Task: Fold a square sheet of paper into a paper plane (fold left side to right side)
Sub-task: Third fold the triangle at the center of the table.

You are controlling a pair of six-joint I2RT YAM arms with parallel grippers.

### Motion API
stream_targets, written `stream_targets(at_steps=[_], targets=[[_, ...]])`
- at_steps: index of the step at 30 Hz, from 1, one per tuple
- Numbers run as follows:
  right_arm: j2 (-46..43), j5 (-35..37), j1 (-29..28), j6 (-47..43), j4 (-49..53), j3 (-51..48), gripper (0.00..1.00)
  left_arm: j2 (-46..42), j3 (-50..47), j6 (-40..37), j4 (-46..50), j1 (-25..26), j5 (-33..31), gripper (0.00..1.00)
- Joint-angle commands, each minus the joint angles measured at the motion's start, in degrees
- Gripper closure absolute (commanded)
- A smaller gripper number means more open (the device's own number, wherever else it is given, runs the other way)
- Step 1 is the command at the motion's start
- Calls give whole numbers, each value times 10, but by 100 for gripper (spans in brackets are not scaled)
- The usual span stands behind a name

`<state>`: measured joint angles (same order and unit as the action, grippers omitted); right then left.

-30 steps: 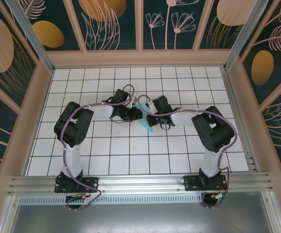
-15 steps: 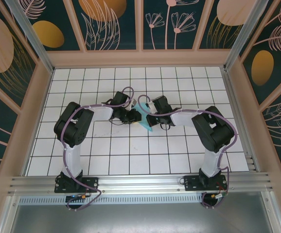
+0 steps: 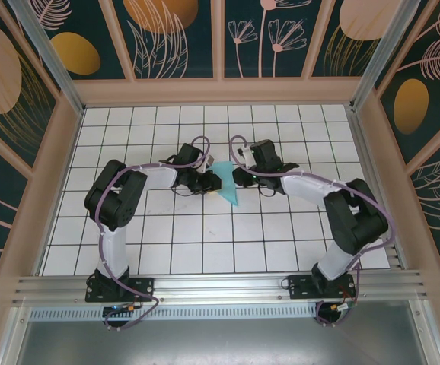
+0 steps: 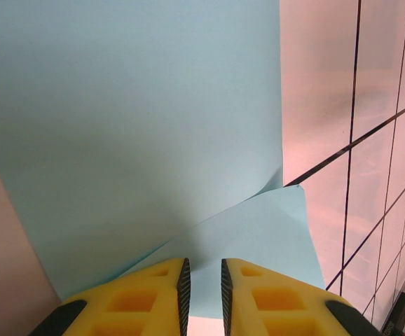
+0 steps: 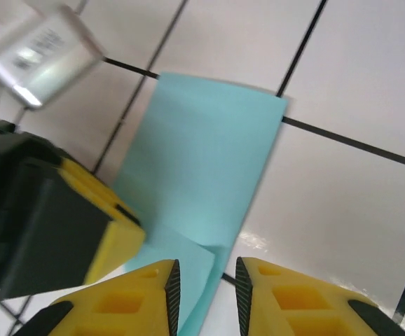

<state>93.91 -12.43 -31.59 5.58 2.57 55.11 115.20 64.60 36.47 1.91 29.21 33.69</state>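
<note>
My two bases are sitting on the metal rail at the near edge of the table, well apart. I am reaching both arms forward and inward over the white grid, so the wrists are coming close together near the middle. My left gripper is pointing right and my right gripper is pointing left. The square sheet of paper is lying on the tiles between them, folded into a narrow pointed shape with its tip aiming toward the near side and slightly right.

In the left wrist view my left jaws are standing only a crack apart, their tips at the paper's edge beside a lifted flap. I cannot tell whether they are pinching it.

In the right wrist view my right jaws are slightly parted and gripping nothing, raised well above the table near the paper's right edge. One yellow left finger is touching the paper's opposite edge.

Beyond the paper, more bare grid is running up to the patterned wall.
</note>
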Motion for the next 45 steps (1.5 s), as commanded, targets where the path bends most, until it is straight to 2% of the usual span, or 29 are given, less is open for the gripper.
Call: stream_targets(at_steps=[1,3,6,15,37,45], targets=[[-38,-72,-1,26,26,-15,71,31,-11,-10,19,1,-37,77],[-44,-132,-1,52,9,-30,73,31,-10,-10,19,1,-37,78],[-30,-180,-2,86,-7,-37,77,32,-9,-10,19,1,-36,78],[62,-229,-7,109,-4,-8,77,33,-6,-10,20,1,-38,78],[107,-184,-9,98,44,-11,78,36,2,-17,29,1,-43,78],[111,-170,-10,92,73,-11,83,37,5,-18,32,1,-46,78]])
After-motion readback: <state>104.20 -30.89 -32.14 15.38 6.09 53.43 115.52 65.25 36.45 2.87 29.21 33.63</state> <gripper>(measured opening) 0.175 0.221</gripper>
